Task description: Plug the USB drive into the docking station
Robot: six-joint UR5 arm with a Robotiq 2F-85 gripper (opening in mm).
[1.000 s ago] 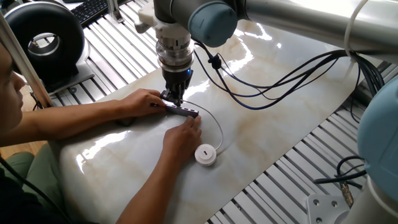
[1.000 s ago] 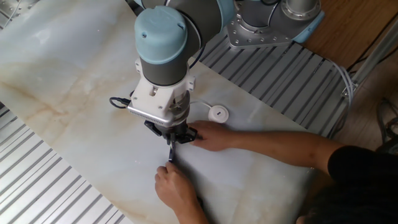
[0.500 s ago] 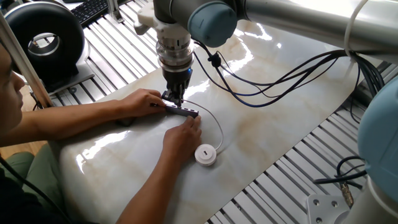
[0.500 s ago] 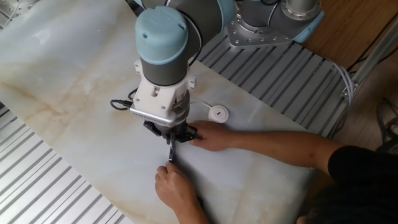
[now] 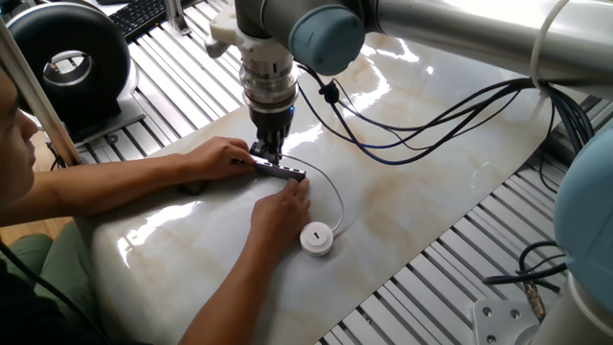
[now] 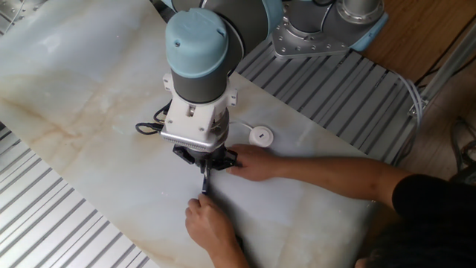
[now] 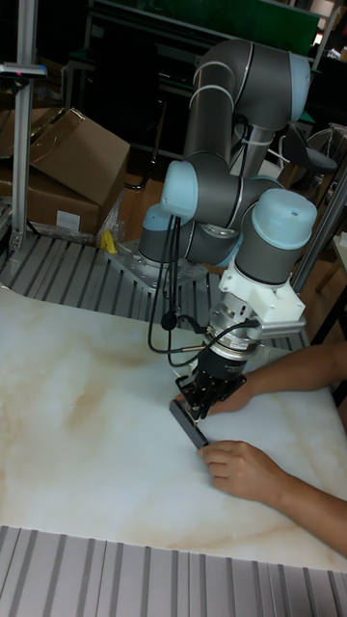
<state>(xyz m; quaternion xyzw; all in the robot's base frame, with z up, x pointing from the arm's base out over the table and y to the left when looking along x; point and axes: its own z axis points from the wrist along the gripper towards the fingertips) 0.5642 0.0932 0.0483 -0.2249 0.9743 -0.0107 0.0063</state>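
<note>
While the arm pointed straight down, its gripper (image 5: pixel 268 151) sat at the docking station (image 5: pixel 280 171), which lay on the marble table (image 5: pixel 431 182) between two human hands; jaw gap unclear. Only two fixed views showed the USB drive (image 5: pixel 317 238) clearly, beside one hand (image 5: pixel 283 206).

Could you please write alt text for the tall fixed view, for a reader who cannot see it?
A robot arm's gripper reaches down to the docking station, a slim grey bar on a marble-patterned table, while a person's two hands steady it. Cardboard boxes sit behind.
</note>
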